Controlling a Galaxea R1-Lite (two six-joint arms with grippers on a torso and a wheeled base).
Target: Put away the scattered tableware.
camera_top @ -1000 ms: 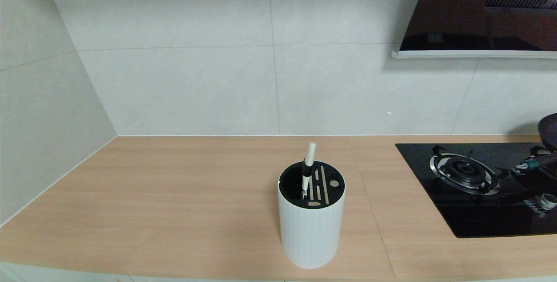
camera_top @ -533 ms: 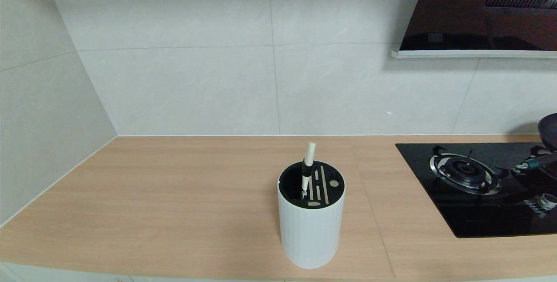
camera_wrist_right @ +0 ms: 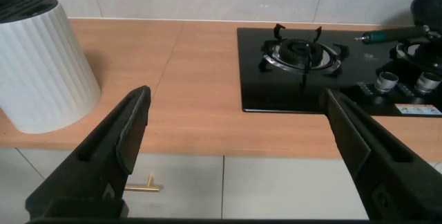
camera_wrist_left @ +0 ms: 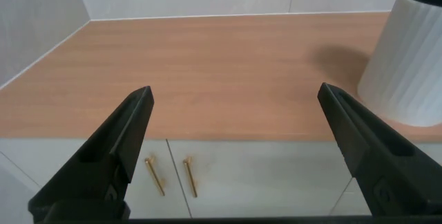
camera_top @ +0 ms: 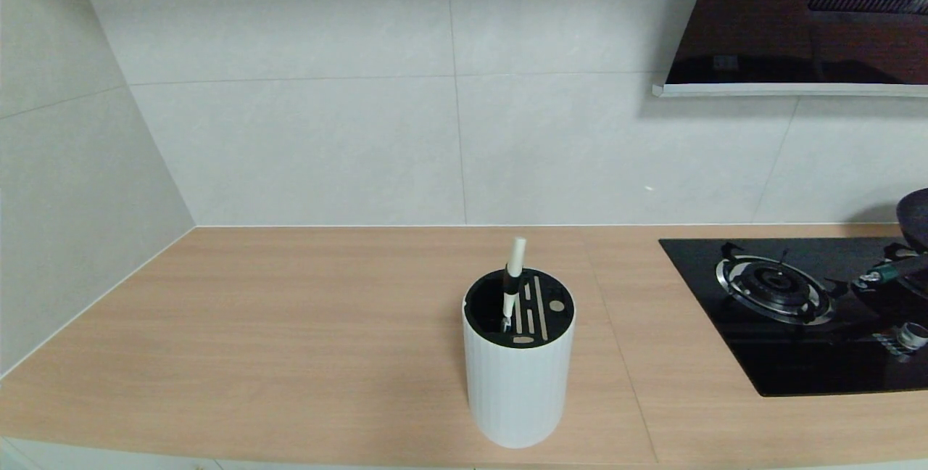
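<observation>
Wooden countertop (camera_top: 304, 325) carries the white ribbed holder (camera_top: 518, 383), with one white-handled utensil (camera_top: 516, 256), perhaps a knife, standing in its slotted top. Our left gripper (camera_wrist_left: 235, 91) and right gripper (camera_wrist_right: 237, 94) sit at the counter's front, both spread wide and empty; we judge the tidying essentially done.

The holder (camera_top: 518, 383) stands on the worktop (camera_top: 326, 325) close to its front edge, a little right of the middle. A utensil (camera_top: 513, 278) stands in the holder's left opening, beside the slots. The hob (camera_top: 790, 354) is set into the worktop's right end, with a pan (camera_top: 915, 217) at its right side. Off the front edge, the left pincer (camera_wrist_left: 235, 91) sits left of the holder, and the right pincer (camera_wrist_right: 236, 94) sits between holder and hob.
</observation>
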